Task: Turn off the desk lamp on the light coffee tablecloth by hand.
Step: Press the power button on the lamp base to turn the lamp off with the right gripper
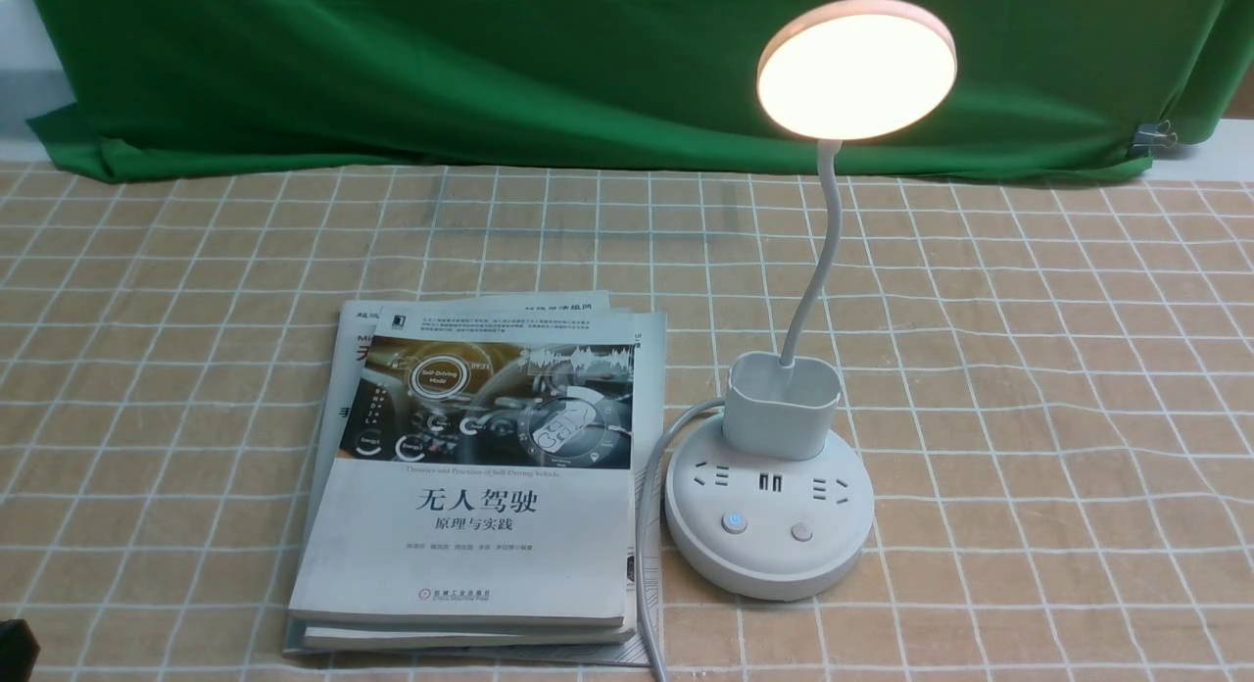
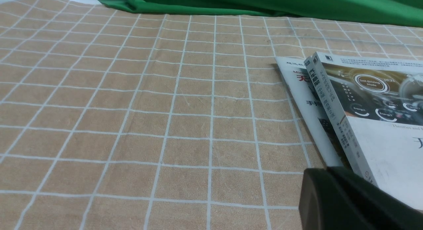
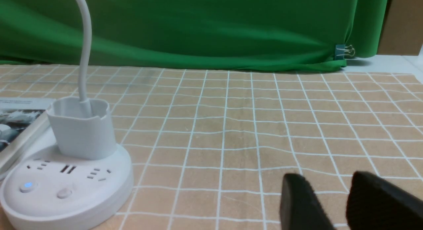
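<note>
The white desk lamp stands on the light coffee tablecloth (image 1: pixel 1029 368), right of centre. Its disc head (image 1: pixel 857 70) glows warm. The round base (image 1: pixel 769 555) has a blue-lit button (image 1: pixel 733 522) and a plain button (image 1: pixel 801 532). In the right wrist view the base (image 3: pixel 66 203) and its blue-lit button (image 3: pixel 26 185) lie well to one side of my right gripper (image 3: pixel 327 175), which is open and empty over the cloth. My left gripper (image 2: pixel 327 172) is shut and empty, low beside the books; only a black corner of it (image 1: pixel 15 648) shows in the front view.
A stack of books (image 1: pixel 480 476) lies just left of the lamp base, with the lamp's white cord (image 1: pixel 647 506) running between them. The books also show in the left wrist view (image 2: pixel 380 107). A green backdrop cloth (image 1: pixel 490 65) hangs behind the table, held by a binder clip (image 1: pixel 1156 133).
</note>
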You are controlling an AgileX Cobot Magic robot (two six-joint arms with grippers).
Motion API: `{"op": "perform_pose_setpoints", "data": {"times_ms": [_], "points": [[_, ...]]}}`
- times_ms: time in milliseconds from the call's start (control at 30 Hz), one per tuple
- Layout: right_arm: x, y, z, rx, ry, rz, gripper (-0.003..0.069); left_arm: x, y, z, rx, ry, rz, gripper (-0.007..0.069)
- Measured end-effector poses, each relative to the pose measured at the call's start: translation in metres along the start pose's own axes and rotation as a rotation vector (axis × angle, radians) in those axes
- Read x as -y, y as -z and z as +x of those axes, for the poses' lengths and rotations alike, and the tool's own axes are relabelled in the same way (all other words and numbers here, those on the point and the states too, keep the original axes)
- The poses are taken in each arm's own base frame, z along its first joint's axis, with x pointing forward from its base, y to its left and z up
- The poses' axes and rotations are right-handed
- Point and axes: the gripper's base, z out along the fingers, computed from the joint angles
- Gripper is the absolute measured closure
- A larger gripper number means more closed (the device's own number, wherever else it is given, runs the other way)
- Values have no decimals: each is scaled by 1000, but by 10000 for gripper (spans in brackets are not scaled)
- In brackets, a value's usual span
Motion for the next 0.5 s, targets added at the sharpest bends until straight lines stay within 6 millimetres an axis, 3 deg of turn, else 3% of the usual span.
{"op": "perform_pose_setpoints", "data": {"times_ms": [167,333,500], "points": [[0,0,-6,62,-147,-9,418,0,0,0,0,0,0,619],[1,3,-22,245,-568,-57,418,0,0,0,0,0,0,619],[2,5,-29,324,-688,-88,429,0,0,0,0,0,0,619]]}}
